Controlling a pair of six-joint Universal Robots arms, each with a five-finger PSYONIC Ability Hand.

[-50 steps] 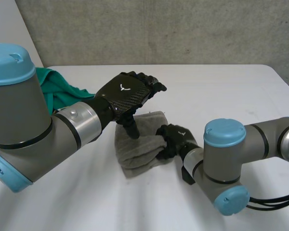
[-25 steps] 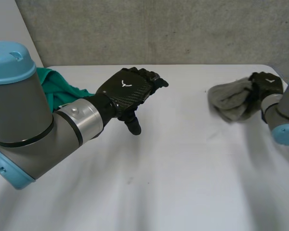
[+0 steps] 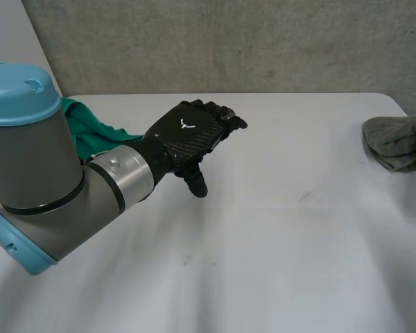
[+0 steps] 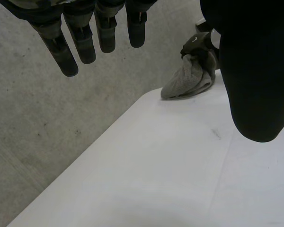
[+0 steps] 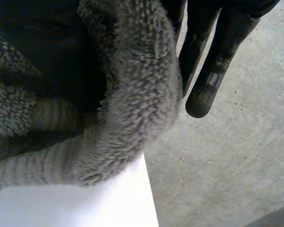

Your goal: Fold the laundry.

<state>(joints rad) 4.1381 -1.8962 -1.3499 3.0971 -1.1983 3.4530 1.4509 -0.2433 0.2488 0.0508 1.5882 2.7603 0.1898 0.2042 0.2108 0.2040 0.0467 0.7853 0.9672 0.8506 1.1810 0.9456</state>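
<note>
The left hand (image 3: 191, 132) hovers over the surface (image 3: 277, 243) with open fingers and its thumb pointing down. At the right edge, the right hand (image 5: 213, 52) grips the grey towel (image 3: 395, 142), which lies bunched lengthwise from left to right.

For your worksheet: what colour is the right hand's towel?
Grey towel; clearest in right wrist view.

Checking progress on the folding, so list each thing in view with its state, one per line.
left hand: open, fingers straight, holding nothing, above the table.
right hand: shut on the grey towel.
grey towel: bunched in the right hand's grip, at the table's right edge.
green cloth: crumpled, not folded, lying at the table's left side.
</note>
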